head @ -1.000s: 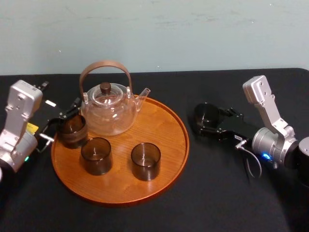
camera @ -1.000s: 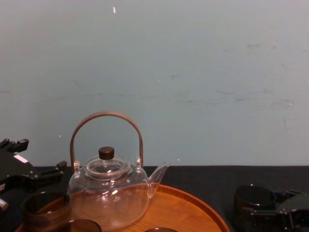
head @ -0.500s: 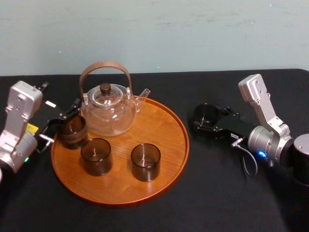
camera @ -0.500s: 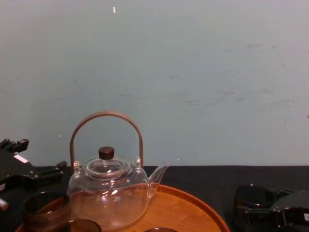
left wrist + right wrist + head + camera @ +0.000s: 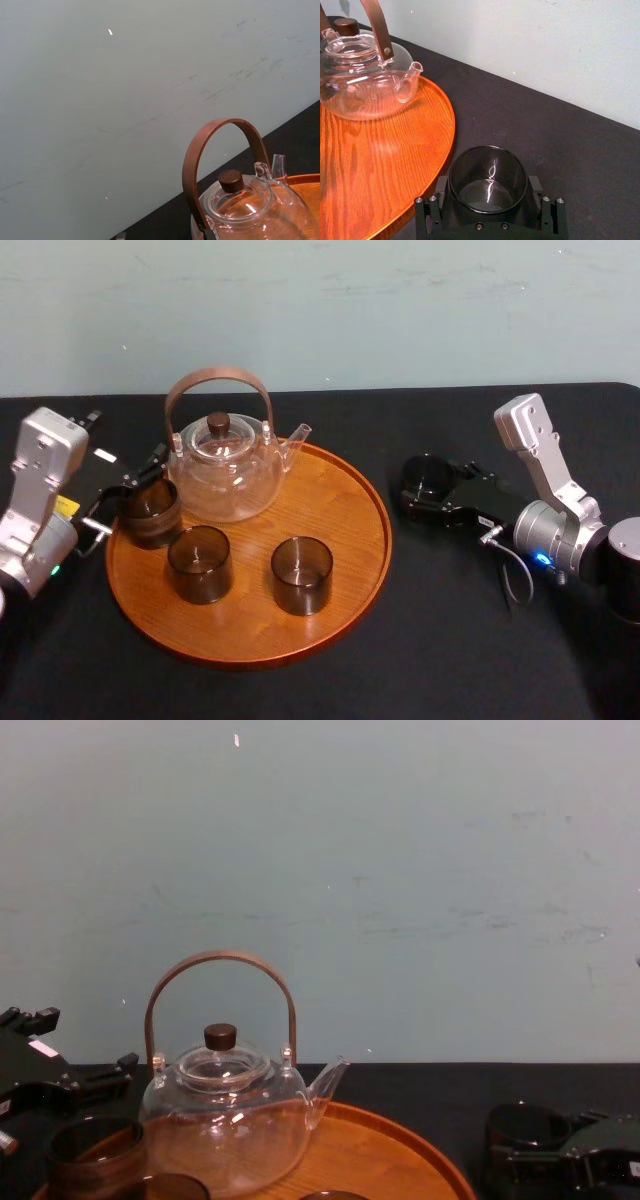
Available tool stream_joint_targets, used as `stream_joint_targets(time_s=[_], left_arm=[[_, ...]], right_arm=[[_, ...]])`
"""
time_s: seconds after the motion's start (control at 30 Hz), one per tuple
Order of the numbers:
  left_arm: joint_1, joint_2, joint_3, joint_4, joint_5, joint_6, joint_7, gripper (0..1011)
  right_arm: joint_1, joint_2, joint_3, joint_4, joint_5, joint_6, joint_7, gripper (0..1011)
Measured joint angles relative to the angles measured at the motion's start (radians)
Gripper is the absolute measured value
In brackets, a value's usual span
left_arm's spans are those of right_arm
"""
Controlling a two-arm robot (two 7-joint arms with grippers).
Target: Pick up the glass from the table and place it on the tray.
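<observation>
1. Glass (image 5: pixel 424 476) just right of tray (image 5: pixel 372 540), outside the rim, low at the table (image 5: pixel 450 640).
2. Inside open right gripper (image 5: pixel 487 192), one finger each side.
3. Left gripper (image 5: pixel 135 482) parked by tray's left edge.

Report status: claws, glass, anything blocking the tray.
Right claw open around the glass, just right of the tray. Left claw at the tray's left rim. Nothing between glass and tray.
</observation>
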Motion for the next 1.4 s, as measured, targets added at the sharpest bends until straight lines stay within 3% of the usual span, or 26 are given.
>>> stream_joint_targets(time_s=[0.13,0.37,0.93,1.4], left_arm=[[0.0,0.0,0.0,0.0,0.0,0.0,0.0,1001],[0.0,0.0,0.0,0.0,0.0,0.0,0.0,1001],[0.0,0.0,0.0,0.0,0.0,0.0,0.0,1001],[0.0,0.0,0.0,0.0,0.0,0.0,0.0,1001]], right_arm=[[0.0,0.0,0.0,-0.001,0.0,0.0,0.0,998],[-0.001,0.001,0.001,-0.001,0.0,0.0,0.0,889],[-0.002,0.002,0.001,-0.003,0.001,-0.001,0.0,890],[-0.047,0.035,0.018,-0.119,0.0,-0.026,0.001,889]])
